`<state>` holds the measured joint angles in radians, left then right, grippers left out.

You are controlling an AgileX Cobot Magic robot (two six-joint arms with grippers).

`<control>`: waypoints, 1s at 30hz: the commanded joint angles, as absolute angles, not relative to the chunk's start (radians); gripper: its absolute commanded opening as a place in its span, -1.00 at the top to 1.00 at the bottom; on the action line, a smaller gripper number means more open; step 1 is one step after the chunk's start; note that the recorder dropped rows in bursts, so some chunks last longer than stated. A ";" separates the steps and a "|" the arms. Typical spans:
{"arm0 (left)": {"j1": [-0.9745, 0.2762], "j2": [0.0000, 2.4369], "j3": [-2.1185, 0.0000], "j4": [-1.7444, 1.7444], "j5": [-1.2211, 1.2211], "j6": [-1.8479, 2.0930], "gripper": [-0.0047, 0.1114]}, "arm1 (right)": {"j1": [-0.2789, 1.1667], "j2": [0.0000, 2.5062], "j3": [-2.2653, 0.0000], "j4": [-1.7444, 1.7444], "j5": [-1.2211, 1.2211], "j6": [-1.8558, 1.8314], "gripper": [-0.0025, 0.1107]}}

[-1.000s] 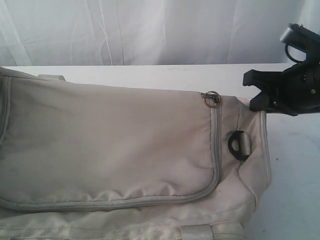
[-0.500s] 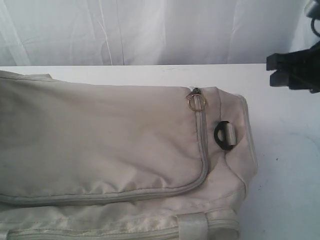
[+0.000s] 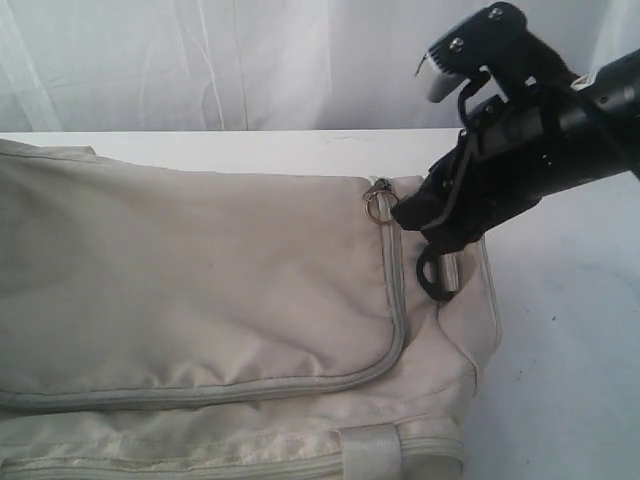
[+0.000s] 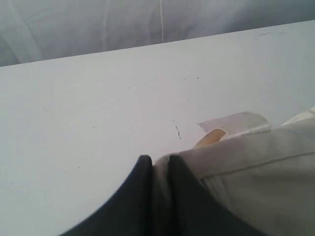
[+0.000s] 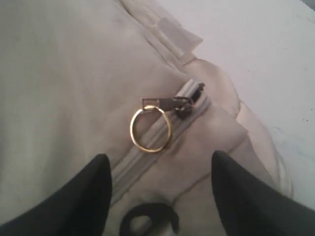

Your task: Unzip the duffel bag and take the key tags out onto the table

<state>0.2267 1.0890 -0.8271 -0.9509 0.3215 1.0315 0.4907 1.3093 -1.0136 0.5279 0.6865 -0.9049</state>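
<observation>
Cream cloth of the duffel bag (image 3: 200, 280) is clenched in the left gripper (image 4: 156, 159), likely anchoring it on the table (image 3: 570, 350); key tags unseen, zip shut. Over the zip pull (image 5: 162, 103) the right gripper (image 5: 158, 157) hangs spread-jawed, ready to grab.

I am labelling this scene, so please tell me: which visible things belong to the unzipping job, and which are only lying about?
Belong to the job: duffel bag; zipper pull ring; table; right gripper, open near the ring; left gripper, pinching bag fabric. Key tags not in view.
Only lying about: black D-ring clip; cream strap; white curtain.
</observation>
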 commanded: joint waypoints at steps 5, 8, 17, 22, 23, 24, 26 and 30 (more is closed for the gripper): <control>0.236 1.058 -0.861 -1.030 0.262 1.036 0.92 | 0.528 1.360 -1.018 0.528 0.633 -0.934 0.02; 0.236 1.058 -0.861 -1.030 0.262 1.036 0.92 | 0.528 1.380 -1.018 0.552 0.604 -0.934 0.11; 0.236 1.058 -0.861 -1.030 0.262 1.036 0.92 | 0.528 1.398 -1.018 0.590 0.561 -0.937 0.60; 0.236 1.058 -0.861 -1.030 0.262 1.036 0.92 | 0.528 1.398 -1.025 0.588 0.570 -0.937 0.96; 0.236 1.058 -0.861 -1.030 0.262 1.036 0.92 | 0.528 1.398 -1.027 0.588 0.570 -0.937 0.96; 0.236 1.058 -0.861 -1.030 0.262 1.036 0.92 | 0.528 1.395 -1.027 0.588 0.570 -0.937 0.96; 0.236 1.058 -0.861 -1.030 0.262 1.036 0.92 | 0.528 1.390 -1.027 0.583 0.577 -0.937 0.96; 0.236 1.058 -0.861 -1.030 0.262 1.036 0.92 | 0.528 1.355 -1.027 0.546 0.647 -0.938 0.96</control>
